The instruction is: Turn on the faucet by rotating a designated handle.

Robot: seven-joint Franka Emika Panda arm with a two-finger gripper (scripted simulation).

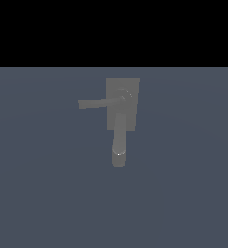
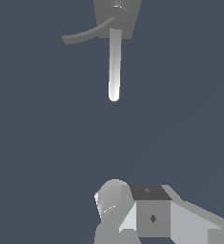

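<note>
Grey faucet and thin handle well apart from the claw, claw's spread not discernible.

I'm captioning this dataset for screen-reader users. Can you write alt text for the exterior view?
A dull grey faucet sits on a flat blue-grey surface, its thin bar handle pointing to the exterior view's left and its thick rounded spout extending toward the camera. No robot arm shows; a black band fills the top.

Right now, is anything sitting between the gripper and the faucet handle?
Nothing. In the wrist view, only bare dark floor separates the gripper from the spout and the handle. The exterior view shows no arm near the faucet.
</note>
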